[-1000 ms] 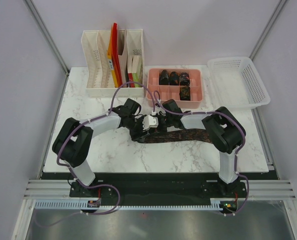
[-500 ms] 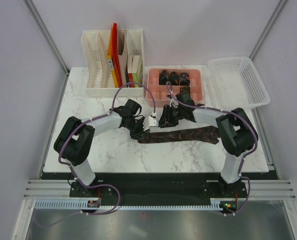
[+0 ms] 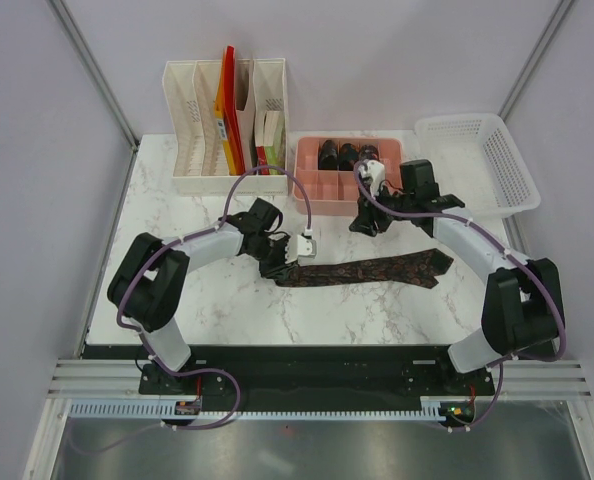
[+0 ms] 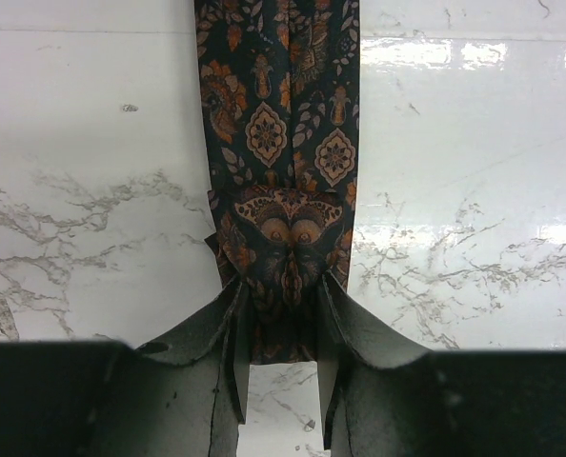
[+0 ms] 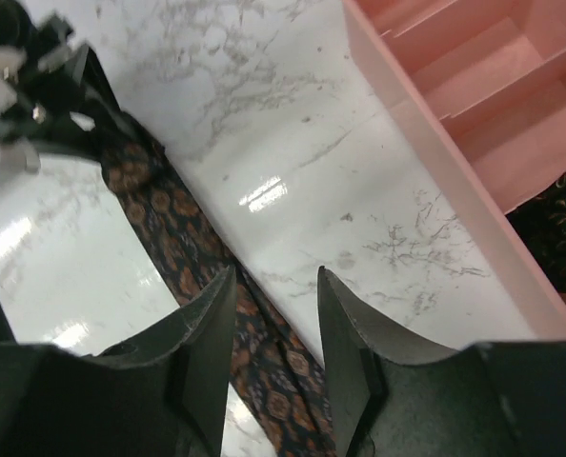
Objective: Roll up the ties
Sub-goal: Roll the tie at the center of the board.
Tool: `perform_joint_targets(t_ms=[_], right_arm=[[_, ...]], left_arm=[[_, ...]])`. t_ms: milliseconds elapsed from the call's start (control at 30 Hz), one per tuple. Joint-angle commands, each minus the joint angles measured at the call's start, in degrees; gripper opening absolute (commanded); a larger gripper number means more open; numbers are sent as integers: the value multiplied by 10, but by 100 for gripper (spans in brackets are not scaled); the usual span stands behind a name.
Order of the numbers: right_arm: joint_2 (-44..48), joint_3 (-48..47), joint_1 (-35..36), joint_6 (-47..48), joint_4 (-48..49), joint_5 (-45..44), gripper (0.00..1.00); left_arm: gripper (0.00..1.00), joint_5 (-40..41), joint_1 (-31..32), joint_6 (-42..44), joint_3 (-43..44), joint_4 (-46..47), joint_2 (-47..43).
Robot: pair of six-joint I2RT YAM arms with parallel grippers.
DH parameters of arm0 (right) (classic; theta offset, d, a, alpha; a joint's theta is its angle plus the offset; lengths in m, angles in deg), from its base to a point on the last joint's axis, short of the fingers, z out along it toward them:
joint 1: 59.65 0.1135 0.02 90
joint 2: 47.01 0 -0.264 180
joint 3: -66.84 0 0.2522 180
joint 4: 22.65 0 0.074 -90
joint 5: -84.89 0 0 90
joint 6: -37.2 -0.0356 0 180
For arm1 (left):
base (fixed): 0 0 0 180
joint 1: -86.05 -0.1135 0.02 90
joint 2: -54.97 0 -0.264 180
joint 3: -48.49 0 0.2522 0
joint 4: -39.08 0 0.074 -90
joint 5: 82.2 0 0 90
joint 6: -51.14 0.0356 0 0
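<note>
Table [image 3: 197, 300]: white marble top, with everything else standing on it.
File rack [image 3: 227, 125]: white, at the back left, with orange and red folders upright in its slots.
Basket [image 3: 497, 165]: white mesh, at the back right corner.
Tray [image 3: 315, 186]: pink with dividers, between the rack and the basket.
Flat tie [image 3: 372, 270]: a dark patterned strip laid across the middle of the table, wide end to the right, narrow end to the left, where it is folded back over itself.
Left gripper [image 4: 281, 314]: low on the table, fingers pinched shut on that folded narrow end.
Right gripper [image 5: 273, 286]: lifted above the marble just in front of the tray, fingers apart and holding nothing; the strip runs beneath it.
Rolled ties [image 3: 347, 155]: small dark rolls side by side in the tray's back compartments.
</note>
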Motion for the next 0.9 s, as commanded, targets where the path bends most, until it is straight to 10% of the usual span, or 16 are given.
perform_joint_targets(t_ms=[0,333,867], right_arm=[[11,-7,6,274,-118,-6,46],[-33,-36,-53,478,-310,-73,52],[-209,-103,-5,348,-370,-131,31]], left_arm=[[18,-9,-6,34,1,-34,5],[17,-2,-30,97,-12,-59,0],[15,49,-30,112,21,-97,-4]])
